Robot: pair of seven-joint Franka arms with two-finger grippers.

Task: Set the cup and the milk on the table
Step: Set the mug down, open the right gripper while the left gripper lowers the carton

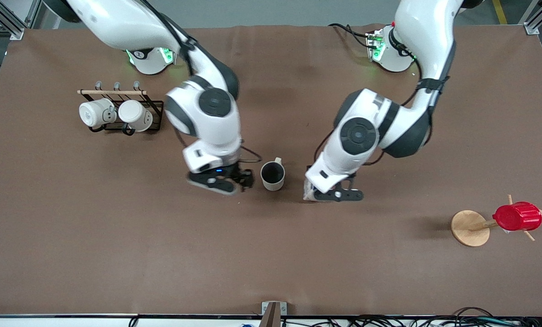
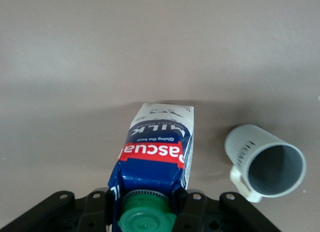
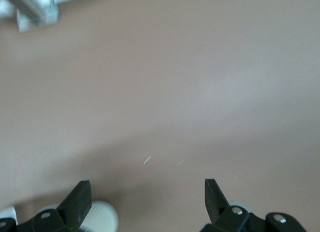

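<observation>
The cup (image 1: 272, 175), a cream mug with a grey inside, stands upright on the brown table (image 1: 271, 263) between the two grippers. It also shows in the left wrist view (image 2: 265, 162), with dark lettering on its side. My left gripper (image 1: 330, 194) is shut on the milk (image 1: 308, 193), beside the cup toward the left arm's end. In the left wrist view the gripper (image 2: 147, 199) holds the blue-and-white carton (image 2: 157, 152) just under its green cap, the base above the table. My right gripper (image 1: 243, 178) is open and empty, close beside the cup; its wrist view (image 3: 146, 184) shows bare table between the fingers.
A black rack (image 1: 116, 111) with two white mugs stands toward the right arm's end, near the bases. A wooden stand (image 1: 470, 227) with a red ribbed cup (image 1: 517, 216) stands toward the left arm's end. A pale rounded thing (image 3: 97, 214) shows beside one right finger.
</observation>
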